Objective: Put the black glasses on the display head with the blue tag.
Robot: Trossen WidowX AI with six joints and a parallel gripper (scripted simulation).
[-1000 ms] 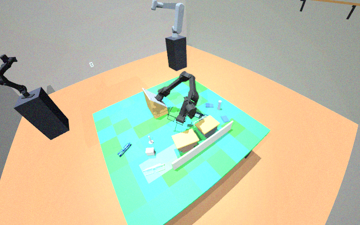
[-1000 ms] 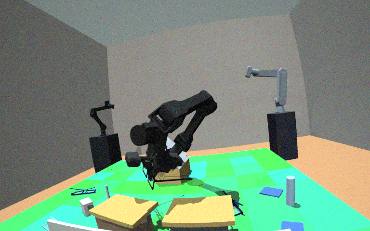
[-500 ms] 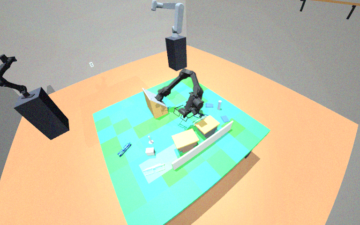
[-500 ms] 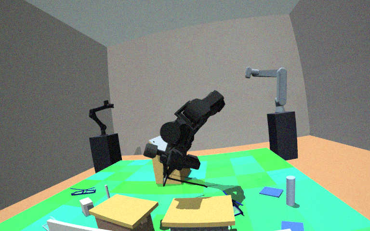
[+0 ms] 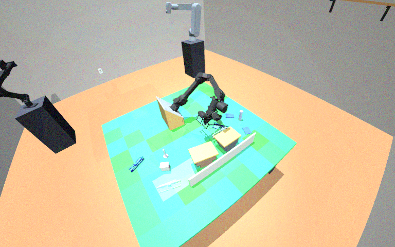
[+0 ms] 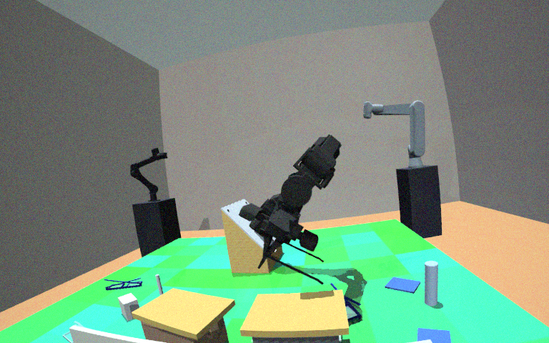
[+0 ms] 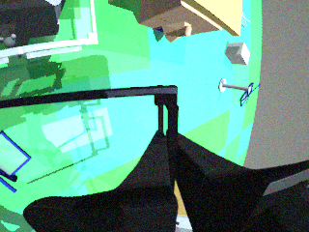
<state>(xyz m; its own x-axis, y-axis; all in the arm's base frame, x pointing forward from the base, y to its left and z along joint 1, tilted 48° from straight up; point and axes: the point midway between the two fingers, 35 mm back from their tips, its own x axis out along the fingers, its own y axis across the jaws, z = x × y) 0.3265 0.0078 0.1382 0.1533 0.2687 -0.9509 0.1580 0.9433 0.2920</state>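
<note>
The black glasses [image 6: 295,269] [image 7: 97,95] hang from my gripper [image 6: 266,251] [image 7: 164,135], which is shut on the frame. They are in the air, tilted, with the temples pointing down to the right in the exterior view. The gripper is above and behind the two heads, nearer the dark one. The brown head [image 5: 205,162] [image 7: 161,18] and the dark grey head [image 5: 229,144] [image 7: 29,21] stand under yellow boards. A small dark-blue patch shows below the brown head in the wrist view; I cannot tell whether it is the tag. A thin white frame [image 7: 58,48] runs around the dark head's front.
Yellow boards [image 5: 203,153] [image 5: 227,136] overhang the heads. A long white wall [image 5: 222,159] runs along their other side. A wooden wedge [image 5: 175,123] stands behind the arm. Blue glasses [image 5: 136,164], a white box [image 5: 164,166], a small stand [image 5: 165,155] and a white cylinder [image 5: 240,115] [image 6: 431,284] are also present.
</note>
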